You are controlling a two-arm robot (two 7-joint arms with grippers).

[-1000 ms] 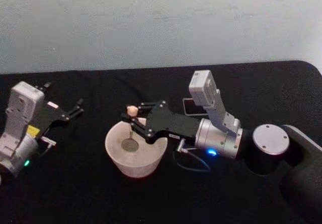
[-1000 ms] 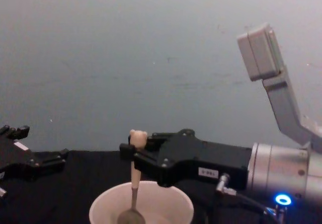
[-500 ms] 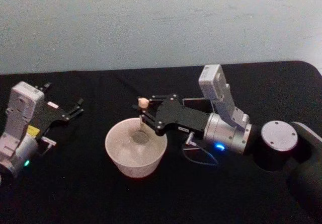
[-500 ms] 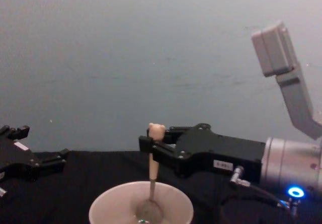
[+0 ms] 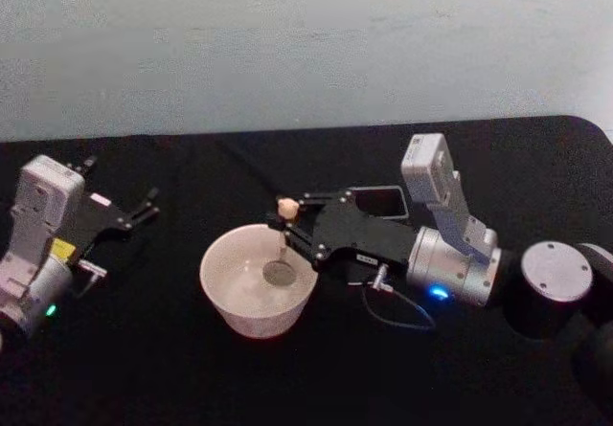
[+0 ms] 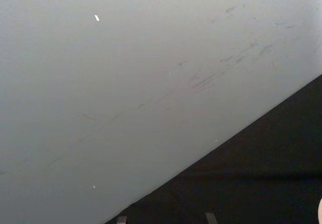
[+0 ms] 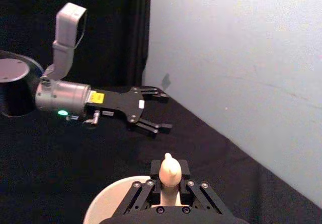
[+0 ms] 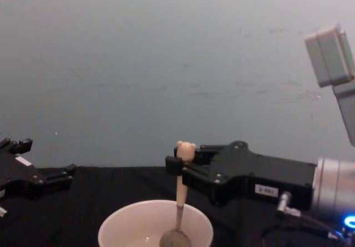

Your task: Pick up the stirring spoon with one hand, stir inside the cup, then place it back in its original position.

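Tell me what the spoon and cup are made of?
Spoon: matte beige handle, maybe wood or plastic; dark stem and bowl look like metal. Cup: cream, matte, maybe ceramic or plastic. The right claw holds the spoon in it; the left claw sits at the left.

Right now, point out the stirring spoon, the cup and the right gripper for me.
stirring spoon [image 8: 185, 150], chest view, the bear-head top of its handle.
cup [image 5: 251, 323], head view, its near outer wall.
right gripper [image 5: 287, 229], head view, midway between fingertips clamped on the spoon's handle.
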